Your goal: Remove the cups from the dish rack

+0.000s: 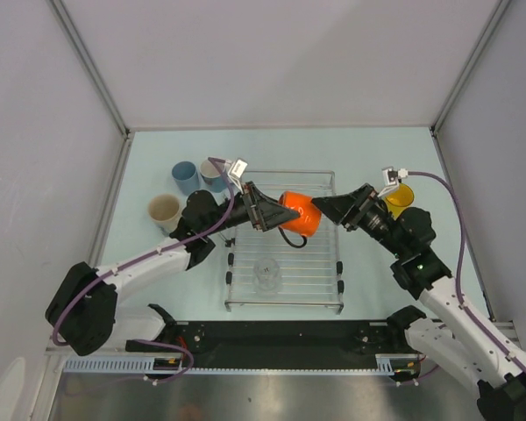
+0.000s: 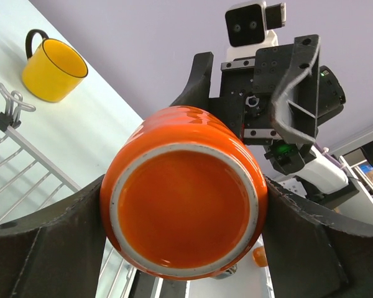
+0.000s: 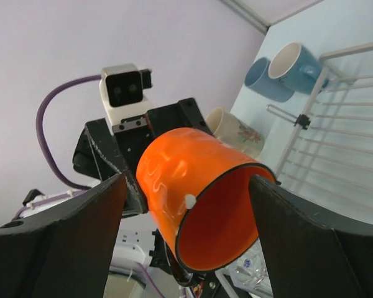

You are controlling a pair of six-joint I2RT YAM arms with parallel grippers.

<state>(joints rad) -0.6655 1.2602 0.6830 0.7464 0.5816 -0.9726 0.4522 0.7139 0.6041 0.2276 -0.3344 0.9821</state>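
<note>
My left gripper (image 1: 279, 213) is shut on the base end of the orange mug (image 1: 300, 213), holding it on its side above the dish rack (image 1: 316, 267). In the left wrist view the mug's underside (image 2: 183, 192) sits between both fingers. My right gripper (image 1: 327, 207) is open at the mug's mouth; in the right wrist view its fingers stand either side of the mug (image 3: 193, 180). The clear glass (image 1: 266, 274) stands on the rack. The two light blue cups (image 1: 185, 176) (image 1: 214, 172) and the beige cup (image 1: 165, 210) stand on the table left of the rack. The yellow cup (image 1: 398, 196) stands to the right.
The rack's bars show in the left wrist view (image 2: 12, 161) and right wrist view (image 3: 336, 143). White walls with metal posts enclose the table on three sides. A black rail carrying the arm bases runs along the near edge (image 1: 272, 338).
</note>
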